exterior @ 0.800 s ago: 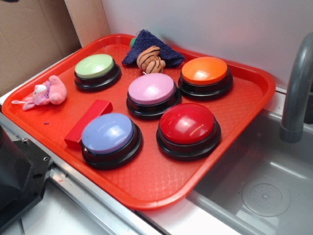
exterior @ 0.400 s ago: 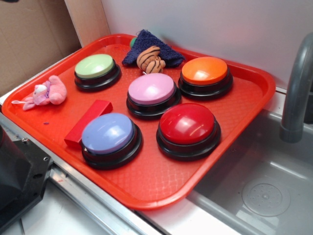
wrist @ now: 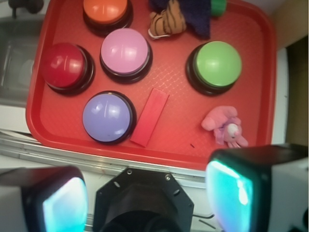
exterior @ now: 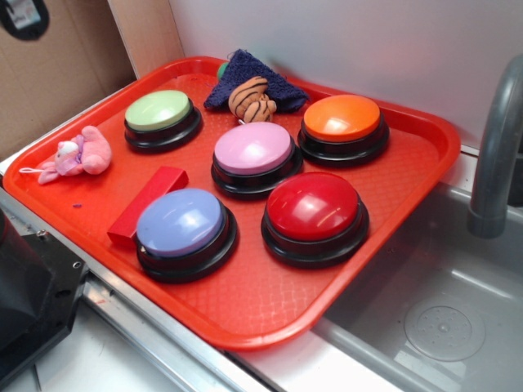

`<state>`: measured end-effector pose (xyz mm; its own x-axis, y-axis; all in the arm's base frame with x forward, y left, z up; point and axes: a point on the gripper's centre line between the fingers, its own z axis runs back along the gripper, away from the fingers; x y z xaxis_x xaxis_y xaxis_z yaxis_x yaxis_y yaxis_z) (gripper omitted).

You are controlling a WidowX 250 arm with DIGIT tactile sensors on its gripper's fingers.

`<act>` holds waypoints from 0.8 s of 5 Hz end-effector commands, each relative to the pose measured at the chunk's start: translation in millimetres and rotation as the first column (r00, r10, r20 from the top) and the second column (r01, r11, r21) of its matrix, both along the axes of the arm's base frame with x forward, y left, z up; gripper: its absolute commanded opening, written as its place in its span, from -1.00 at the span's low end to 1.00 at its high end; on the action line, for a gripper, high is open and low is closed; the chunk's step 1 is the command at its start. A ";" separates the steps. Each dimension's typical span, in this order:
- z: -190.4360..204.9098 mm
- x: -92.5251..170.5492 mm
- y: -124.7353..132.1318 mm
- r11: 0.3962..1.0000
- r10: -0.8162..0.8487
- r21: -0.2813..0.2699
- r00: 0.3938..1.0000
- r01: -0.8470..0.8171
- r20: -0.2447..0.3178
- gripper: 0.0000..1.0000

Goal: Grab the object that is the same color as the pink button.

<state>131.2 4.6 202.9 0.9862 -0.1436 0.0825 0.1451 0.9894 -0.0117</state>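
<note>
The small pink plush toy (exterior: 78, 155) lies on the left edge of the red tray (exterior: 245, 314), beside the green button. In the wrist view the plush (wrist: 224, 126) sits just above my right finger (wrist: 231, 191). The pink button (exterior: 253, 149) (wrist: 125, 50) stands mid-tray, apart from the plush. My gripper (wrist: 147, 198) hangs high over the tray's near edge, open and holding nothing, well clear of the toy. In the exterior view only a dark part of the arm (exterior: 24, 16) shows, at the top left corner.
Green (exterior: 159, 110), orange (exterior: 341, 118), red (exterior: 313, 206) and blue-lavender (exterior: 180, 222) buttons share the tray with a red block (exterior: 147, 204), a striped plush (exterior: 252, 100) and a dark blue cloth (exterior: 245, 69). Sink (exterior: 441, 318) and faucet (exterior: 494, 155) are right; the robot base (exterior: 33, 302) is front left.
A dark part of the arm has come into the top left corner of the exterior view. Nothing on the tray has moved.
</note>
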 end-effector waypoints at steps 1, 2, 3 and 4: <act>-38.9 23.8 40.9 0.989 -0.145 0.026 0.988 0.144 0.044 1.00; -64.2 31.5 64.0 0.974 -0.211 0.089 0.977 0.209 0.015 1.00; -85.2 38.3 75.5 0.971 -0.225 0.095 0.974 0.220 0.037 1.00; -108.1 41.2 88.9 0.956 -0.283 0.096 0.959 0.278 0.035 1.00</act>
<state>166.7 88.9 88.6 0.9040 -0.4193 0.0835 0.4154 0.9076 0.0611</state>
